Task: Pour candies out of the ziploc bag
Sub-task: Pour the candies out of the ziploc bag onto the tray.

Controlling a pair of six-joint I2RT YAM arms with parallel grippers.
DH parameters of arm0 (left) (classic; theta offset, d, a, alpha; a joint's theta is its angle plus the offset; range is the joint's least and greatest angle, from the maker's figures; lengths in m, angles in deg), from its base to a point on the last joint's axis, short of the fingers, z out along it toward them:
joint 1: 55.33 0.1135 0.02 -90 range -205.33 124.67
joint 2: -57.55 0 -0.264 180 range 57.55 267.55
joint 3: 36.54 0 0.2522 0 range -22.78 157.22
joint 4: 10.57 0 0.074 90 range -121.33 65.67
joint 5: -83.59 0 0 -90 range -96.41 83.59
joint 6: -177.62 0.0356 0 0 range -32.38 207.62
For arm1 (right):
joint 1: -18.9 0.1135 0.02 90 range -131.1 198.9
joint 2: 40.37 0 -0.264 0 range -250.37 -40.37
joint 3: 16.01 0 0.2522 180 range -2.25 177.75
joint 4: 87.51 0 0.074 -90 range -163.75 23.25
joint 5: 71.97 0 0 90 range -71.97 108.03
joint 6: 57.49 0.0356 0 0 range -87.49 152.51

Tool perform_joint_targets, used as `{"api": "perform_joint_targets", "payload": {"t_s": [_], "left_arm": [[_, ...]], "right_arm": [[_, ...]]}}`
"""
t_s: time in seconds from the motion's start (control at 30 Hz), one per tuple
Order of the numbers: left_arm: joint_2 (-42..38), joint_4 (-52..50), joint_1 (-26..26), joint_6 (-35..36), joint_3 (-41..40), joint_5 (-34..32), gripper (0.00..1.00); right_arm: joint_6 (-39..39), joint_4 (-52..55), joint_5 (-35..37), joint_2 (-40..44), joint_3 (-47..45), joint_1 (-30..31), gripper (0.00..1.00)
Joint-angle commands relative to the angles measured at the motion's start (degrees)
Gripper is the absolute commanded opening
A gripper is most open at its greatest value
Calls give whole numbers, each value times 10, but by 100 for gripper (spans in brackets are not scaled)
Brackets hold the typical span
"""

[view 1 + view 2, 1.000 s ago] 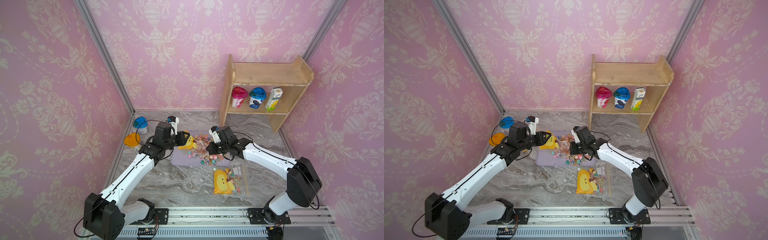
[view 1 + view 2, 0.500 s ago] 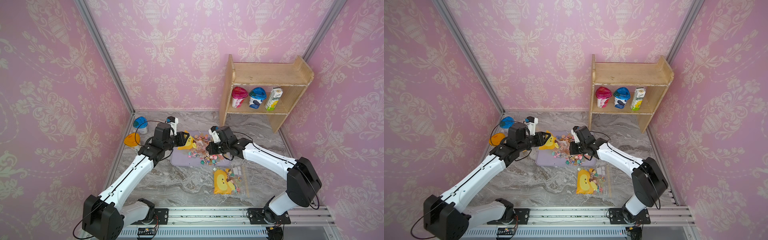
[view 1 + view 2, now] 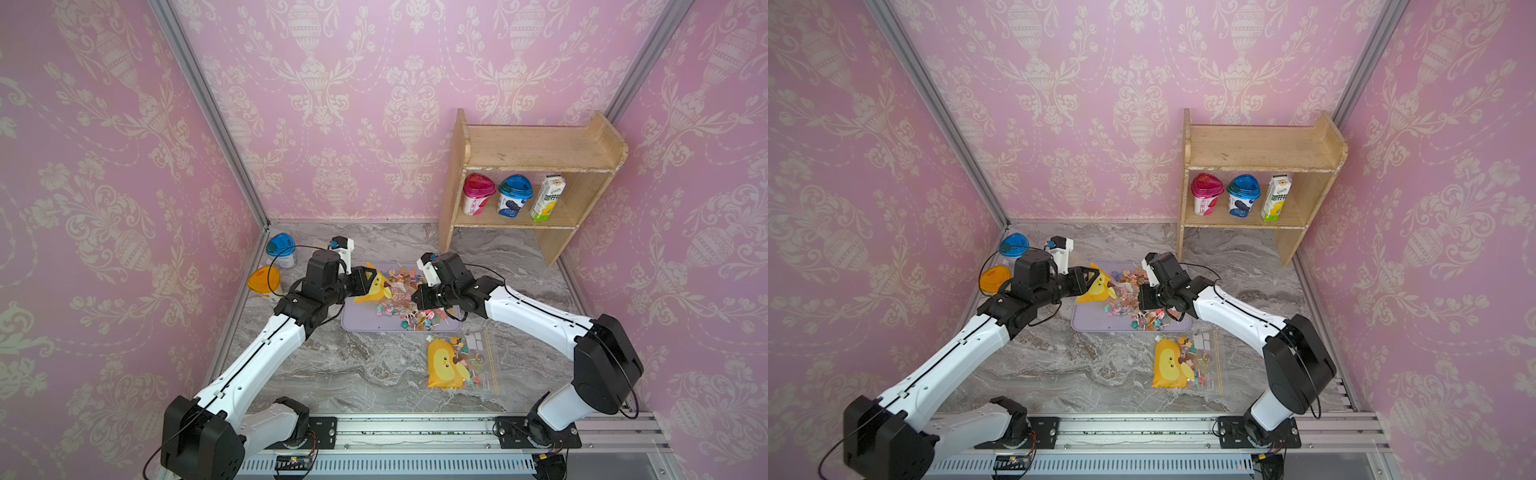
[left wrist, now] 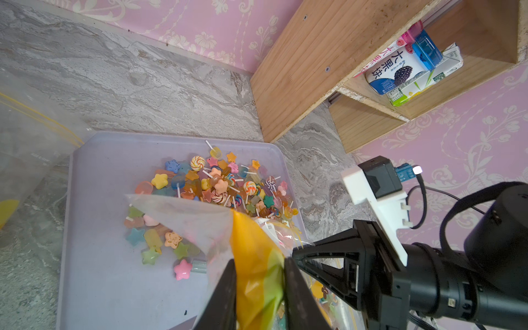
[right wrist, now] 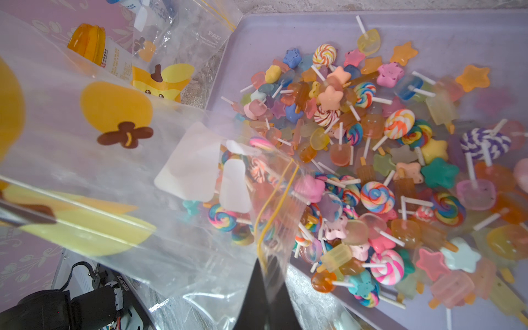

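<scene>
Both grippers hold one clear ziploc bag (image 3: 374, 287) with yellow print above the lilac tray (image 3: 357, 322). My left gripper (image 4: 259, 261) is shut on the bag's yellow printed end (image 4: 254, 243); it also shows in both top views (image 3: 368, 279) (image 3: 1090, 279). My right gripper (image 5: 264, 267) is shut on the clear edge beside the yellow zip line and shows again from above (image 3: 415, 297). The bag (image 5: 114, 160) hangs slanted with its mouth low over the tray. The candies (image 5: 371, 143) lie heaped in the tray (image 4: 114, 285); a few show inside the bag's mouth.
A second ziploc bag (image 3: 457, 361) holding candies lies flat in front of the tray. Another clear bag (image 5: 183, 37) lies by the tray's left side. Blue-lidded (image 3: 280, 245) and orange-lidded (image 3: 262, 280) cups stand far left. A wooden shelf (image 3: 536, 166) stands back right.
</scene>
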Motion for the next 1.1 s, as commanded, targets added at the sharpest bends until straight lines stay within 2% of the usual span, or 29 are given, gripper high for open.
{"api": "perform_joint_targets", "payload": {"t_s": [0.0, 0.13, 0.33, 0.53, 1.07], "left_arm": [[-22, 43, 14, 0, 7, -31, 0], [-24, 27, 15, 14, 26, -43, 0], [-25, 39, 15, 1, 2, -38, 0], [-24, 19, 16, 17, 30, -48, 0], [-23, 20, 23, 24, 25, -47, 0]], "right_arm": [[1, 63, 31, -7, 0, -1, 1], [-4, 65, 38, -5, 6, 0, 1], [-3, 63, 32, -16, 8, -1, 1], [-17, 84, 41, -20, 51, 0, 1], [-17, 88, 29, -43, 73, 0, 1]]}}
